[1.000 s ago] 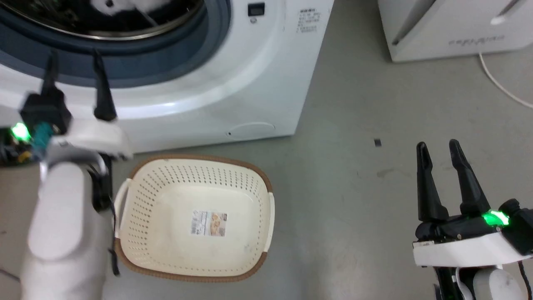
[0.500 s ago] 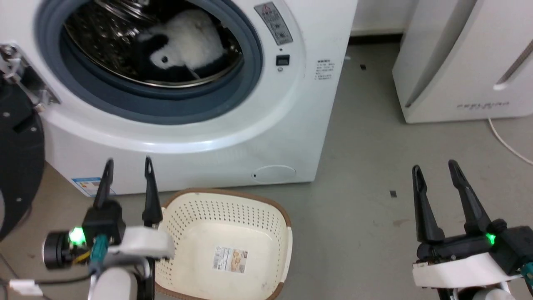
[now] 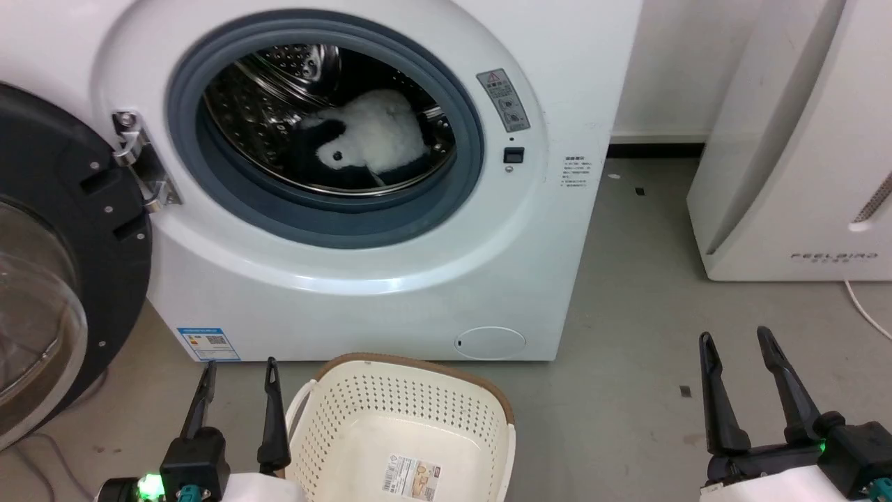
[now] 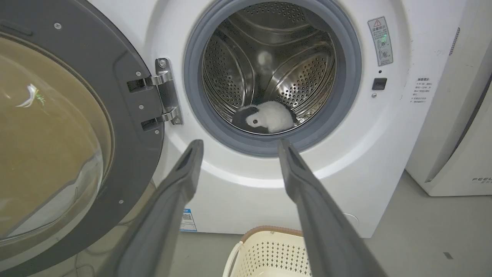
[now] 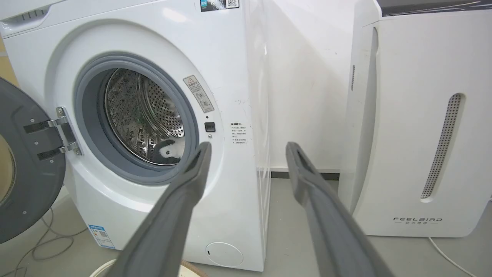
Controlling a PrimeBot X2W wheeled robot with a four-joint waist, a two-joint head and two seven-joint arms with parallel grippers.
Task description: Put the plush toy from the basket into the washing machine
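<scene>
The white panda plush toy [image 3: 376, 139] lies inside the steel drum of the white washing machine [image 3: 390, 279], whose dark round door [image 3: 63, 265] stands swung open at the left. The plush toy [image 4: 269, 117] rests low in the drum in the left wrist view, and a part of the plush toy [image 5: 168, 150] peeks past the grey seal in the right wrist view. The cream basket [image 3: 411, 411] sits on the floor before the machine, holding just its sticker. My left gripper [image 3: 238, 368] is open beside the basket's left rim. My right gripper [image 3: 737, 340] is open over the floor at the right.
A white FEELBIRD appliance [image 3: 801, 160] stands right of the washer, with a white cable [image 3: 864, 310] on the grey floor [image 3: 627, 335] beside it. Thin cables [image 5: 46, 238] lie on the floor under the open door. Small dark specks [image 3: 685, 391] dot the floor.
The head view has tilted up, bringing the whole drum opening and door into view. My left gripper has drawn back from the washer's front to beside the basket, still open. The right gripper has risen and turned a little.
</scene>
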